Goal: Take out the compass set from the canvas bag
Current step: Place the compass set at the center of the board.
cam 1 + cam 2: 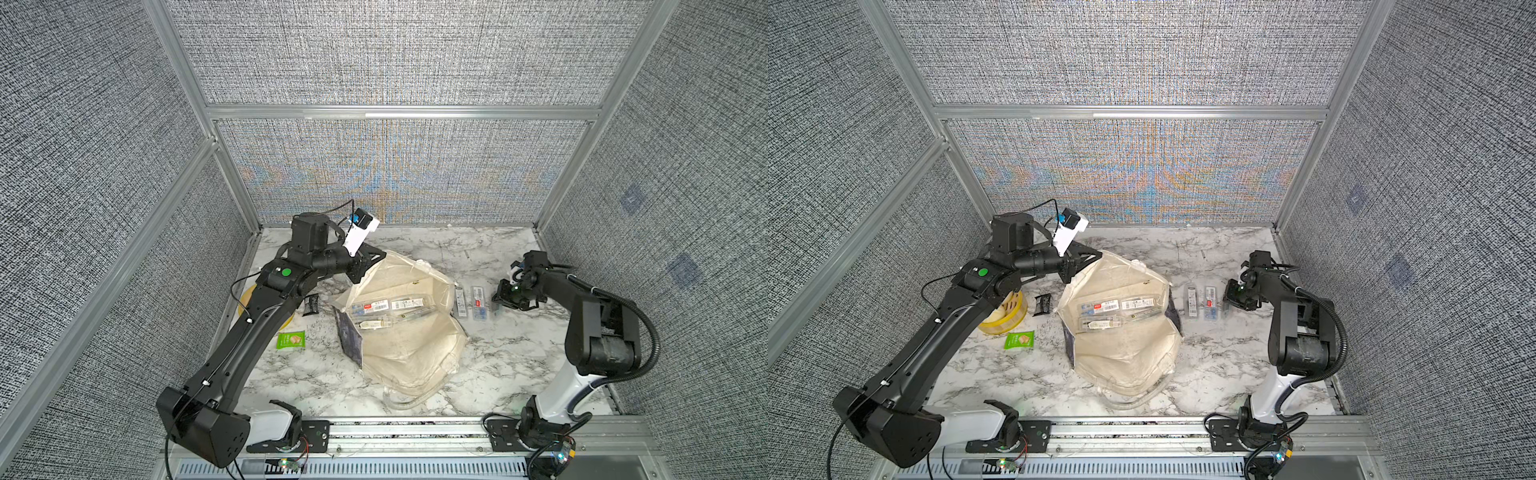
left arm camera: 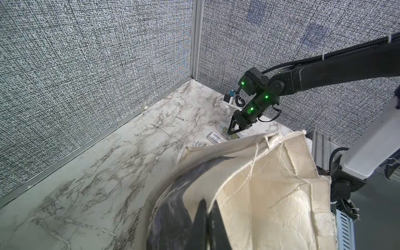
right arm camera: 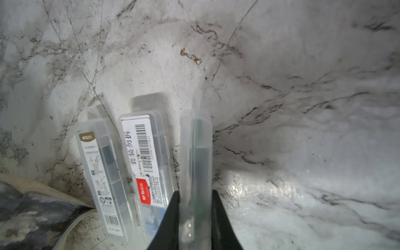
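Marble counter: right gripper clamps a compass case on edge near the right edge, long axis pointing to the far edge, just beside two cases; left gripper pinches the bag at its far rim.

Left pincer blurred, cropped at edge

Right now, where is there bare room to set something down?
Bare marble table lies between the cream canvas bag and the back wall, also between it and the right arm's base. Crowded: around two clear plastic cases, the yellow tape roll and green packet.
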`<move>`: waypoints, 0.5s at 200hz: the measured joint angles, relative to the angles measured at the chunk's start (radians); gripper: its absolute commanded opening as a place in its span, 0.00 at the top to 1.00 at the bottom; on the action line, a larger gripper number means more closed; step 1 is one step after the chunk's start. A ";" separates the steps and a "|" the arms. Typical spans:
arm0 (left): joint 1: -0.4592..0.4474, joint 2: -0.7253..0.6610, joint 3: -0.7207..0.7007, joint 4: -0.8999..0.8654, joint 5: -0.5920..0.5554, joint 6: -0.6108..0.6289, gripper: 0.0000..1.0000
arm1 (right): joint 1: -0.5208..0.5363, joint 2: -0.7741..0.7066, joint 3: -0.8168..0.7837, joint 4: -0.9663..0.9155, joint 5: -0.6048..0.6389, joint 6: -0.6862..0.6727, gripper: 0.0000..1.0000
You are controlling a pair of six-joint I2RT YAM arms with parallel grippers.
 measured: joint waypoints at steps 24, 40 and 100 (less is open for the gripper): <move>0.000 0.002 0.000 0.000 0.008 0.000 1.00 | -0.011 0.021 0.002 0.026 -0.031 -0.012 0.80; 0.000 0.002 0.000 0.000 0.010 -0.001 1.00 | -0.013 0.033 0.008 0.030 -0.037 -0.013 0.73; 0.001 -0.004 0.000 0.000 0.013 -0.005 1.00 | -0.016 0.069 0.045 0.002 0.021 -0.029 0.56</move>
